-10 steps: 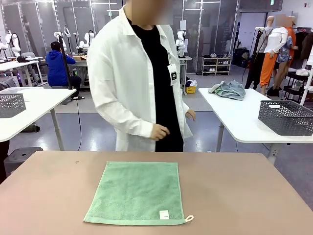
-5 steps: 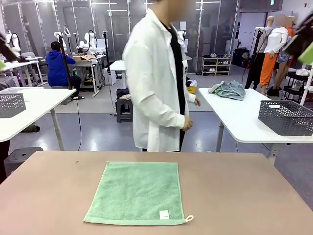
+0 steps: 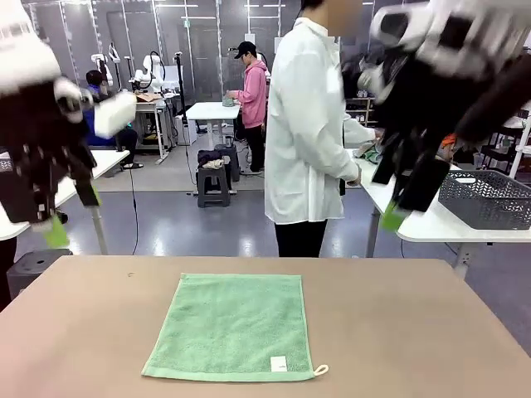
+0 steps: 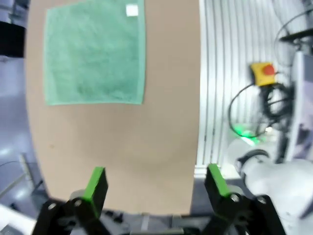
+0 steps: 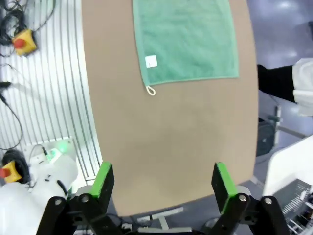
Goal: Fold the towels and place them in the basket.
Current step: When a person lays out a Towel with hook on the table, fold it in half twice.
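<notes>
A mint green towel (image 3: 235, 327) lies flat and unfolded on the brown table (image 3: 398, 332), with its white tag and loop at the near right corner. My left gripper (image 3: 62, 211) hangs high over the table's left side, motion-blurred, open and holding nothing. On the right, my right gripper (image 3: 402, 203) hangs equally high, also open. From above, the left wrist view has the towel (image 4: 95, 54) far beyond the open left gripper (image 4: 155, 183). The right wrist view has the towel (image 5: 186, 39) beyond the open right gripper (image 5: 162, 181). A dark grey lattice basket (image 3: 485, 197) stands on a white table behind right.
A person in a white coat (image 3: 311, 124) stands past the table's far edge, turned away and reaching to the white table (image 3: 431, 224) on the right. Bare brown tabletop (image 4: 146, 147) surrounds the towel. Other people and tables are farther back.
Both arms have swung into the front view, left and right, high above the table. The person has turned from my table toward the white table. The towel has not moved.
</notes>
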